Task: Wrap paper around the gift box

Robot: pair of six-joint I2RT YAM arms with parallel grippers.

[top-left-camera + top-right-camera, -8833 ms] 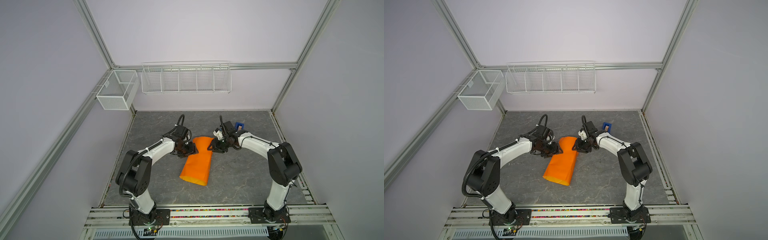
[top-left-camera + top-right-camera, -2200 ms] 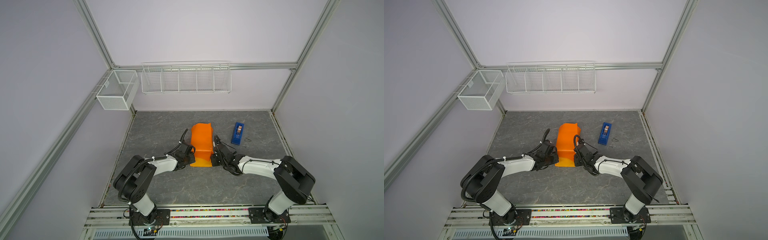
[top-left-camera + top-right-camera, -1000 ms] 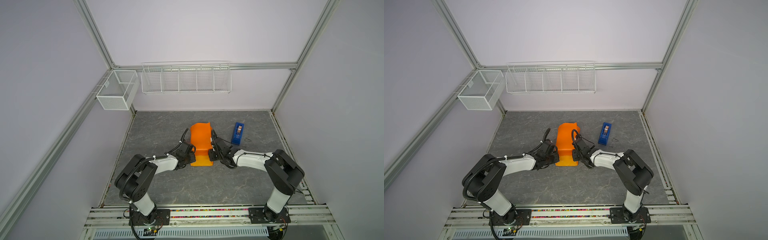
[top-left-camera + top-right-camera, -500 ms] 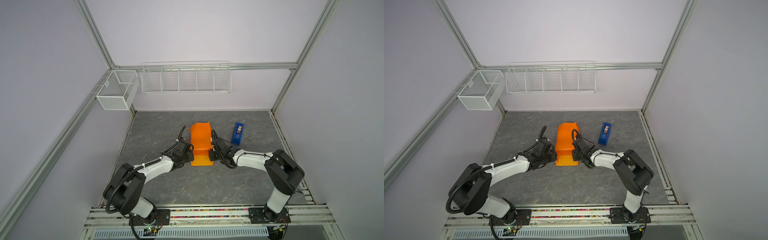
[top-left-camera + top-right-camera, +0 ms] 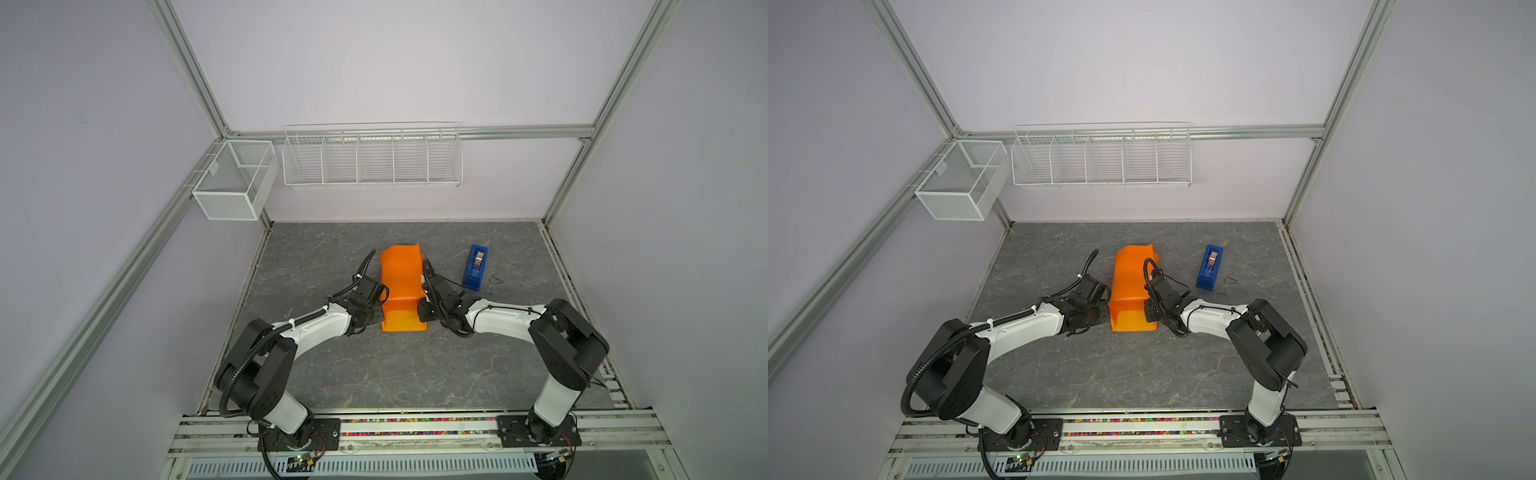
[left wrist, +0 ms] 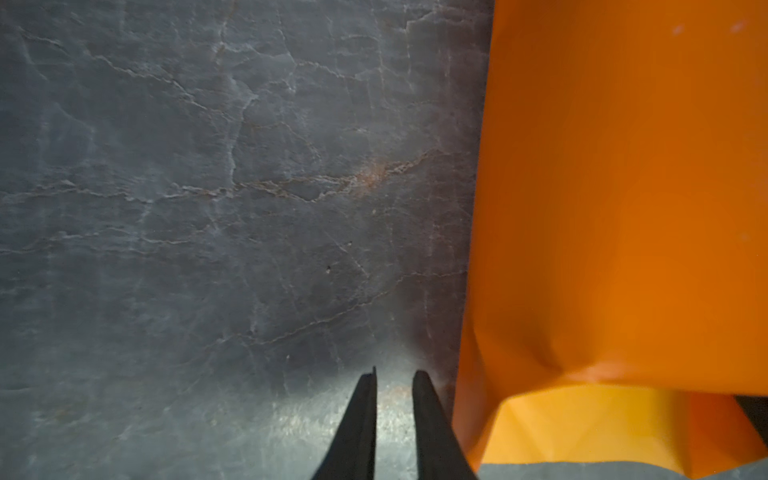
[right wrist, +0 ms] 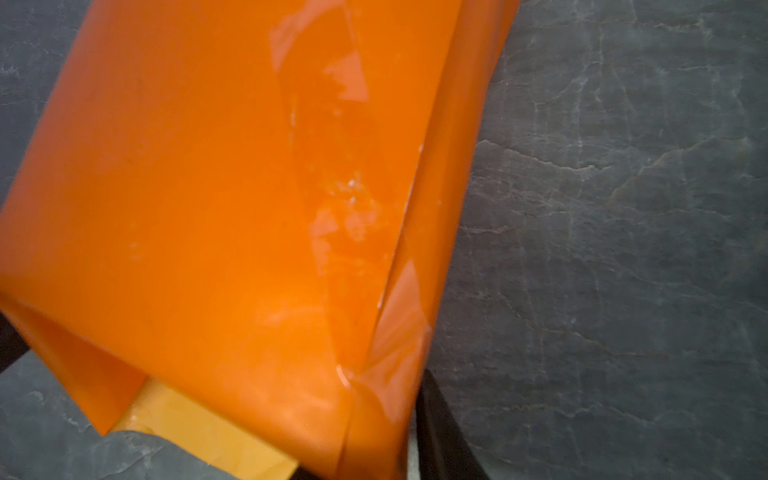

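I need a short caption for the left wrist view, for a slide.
The left gripper, empty, jaws slightly apart, beside the folded orange wrapping paper.

You've got the paper (image 5: pixel 400 282) (image 5: pixel 1130 282) as a plain orange sleeve, folded over lengthwise. It sits bulged up at centre in both top views, long axis running near-to-far. Near end gapes open w/ lighter yellow-orange inside; far end curls up. In the rt wrist view the overlap edge runs down one side, w/ a glossy patch beside it. Gift box is hidden, so can't tell its pose.
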